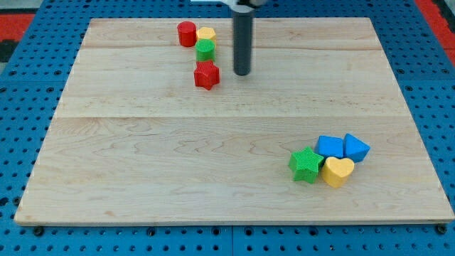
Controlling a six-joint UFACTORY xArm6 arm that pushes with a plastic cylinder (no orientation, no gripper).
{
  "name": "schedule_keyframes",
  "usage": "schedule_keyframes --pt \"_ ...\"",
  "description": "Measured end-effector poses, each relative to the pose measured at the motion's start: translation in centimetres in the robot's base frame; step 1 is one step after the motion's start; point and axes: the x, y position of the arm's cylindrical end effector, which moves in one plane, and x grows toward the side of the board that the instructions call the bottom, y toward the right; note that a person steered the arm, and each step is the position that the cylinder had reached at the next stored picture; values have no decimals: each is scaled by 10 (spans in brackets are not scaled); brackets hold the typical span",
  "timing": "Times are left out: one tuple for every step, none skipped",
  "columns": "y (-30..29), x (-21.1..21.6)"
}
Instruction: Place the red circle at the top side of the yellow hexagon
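Note:
The red circle (187, 33) stands near the view's top, left of centre. It touches the left side of the yellow hexagon (207, 34). A green circle (205, 49) sits just below the yellow hexagon, touching it. A red star (207, 75) lies below the green circle. My tip (242, 73) rests on the board to the right of the red star, a short gap away, and below and right of the yellow hexagon.
At the view's lower right a cluster holds a green star (306, 165), a yellow heart (337, 171), a blue block (330, 146) and a blue triangle (355, 148). The wooden board (142, 163) lies on a blue pegboard.

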Motion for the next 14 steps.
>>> schedule_keyframes --pt "27 50" --pt "-46 69" --pt "-172 59" --pt "-198 -14" --pt "-182 -69" --pt "-139 -78" --pt "-144 -106" --pt "-160 -117" --pt "-148 -134" --pt "-117 -137" --pt "-131 -137" --pt "-185 -114" --pt "-202 -91" --pt "-210 -25"
